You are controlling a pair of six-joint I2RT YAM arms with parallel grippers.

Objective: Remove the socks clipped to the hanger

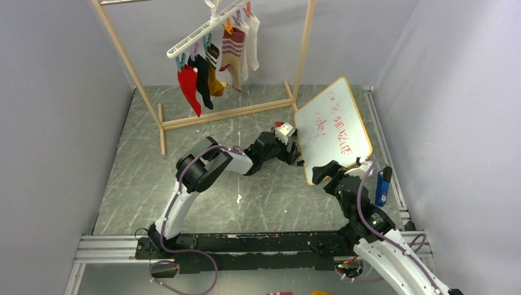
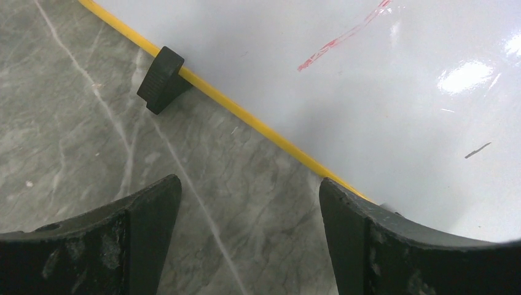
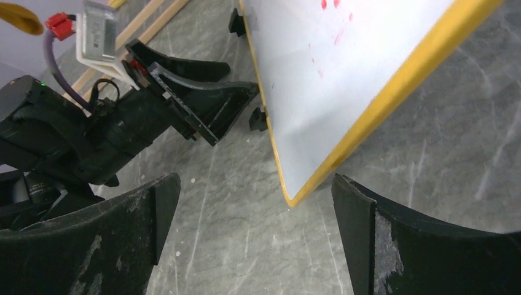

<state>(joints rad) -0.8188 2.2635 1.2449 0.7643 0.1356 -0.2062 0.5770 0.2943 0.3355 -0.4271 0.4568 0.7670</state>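
Observation:
The white hanger (image 1: 203, 34) hangs from the wooden rack at the far end. Clipped to it in a row are a red sock (image 1: 189, 86), a black sock (image 1: 203, 80), a mustard sock (image 1: 215, 80), a maroon-and-cream striped sock (image 1: 232, 52) and two long white socks (image 1: 250, 40). My left gripper (image 1: 293, 153) is open and empty, low over the floor at the whiteboard's left edge (image 2: 249, 209). My right gripper (image 1: 322, 173) is open and empty at the whiteboard's near corner (image 3: 255, 209). Both are far from the socks.
A yellow-framed whiteboard (image 1: 335, 129) with red writing leans on black feet (image 2: 161, 80) between the arms; it also shows in the right wrist view (image 3: 344, 67). The wooden rack base (image 1: 227, 114) crosses the floor behind. A blue object (image 1: 382, 186) lies at the right rail.

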